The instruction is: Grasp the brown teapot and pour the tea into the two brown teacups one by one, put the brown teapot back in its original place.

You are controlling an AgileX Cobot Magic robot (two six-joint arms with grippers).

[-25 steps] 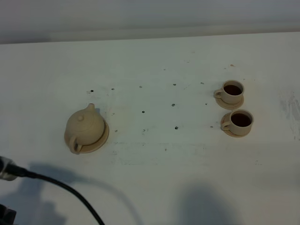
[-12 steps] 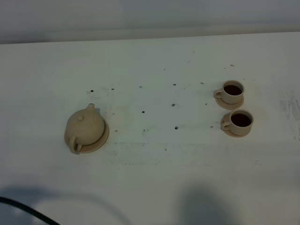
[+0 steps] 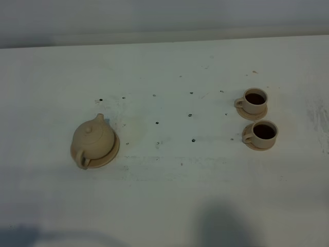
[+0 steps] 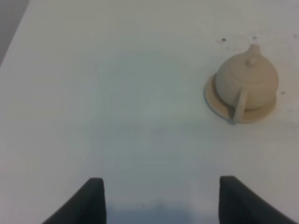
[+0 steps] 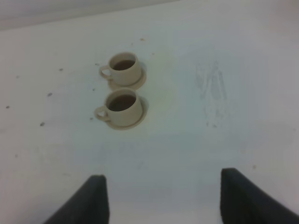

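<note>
exterior high: i see the brown teapot (image 3: pixel 93 140) on its saucer (image 3: pixel 109 155), left of centre; two brown teacups (image 3: pixel 259 117) at right hold dark tea, so pouring looks done. left wrist: left gripper (image 4: pixel 161 203) wide, empty. right wrist: right gripper (image 5: pixel 163 203) wide, empty.

A white table (image 3: pixel 169 195) fills the view, scattered with small dark specks (image 3: pixel 157 123) across its middle, faint scuff marks (image 3: pixel 320 121) near its right edge, and a grey wall (image 3: pixel 154 18) beyond its far edge.
</note>
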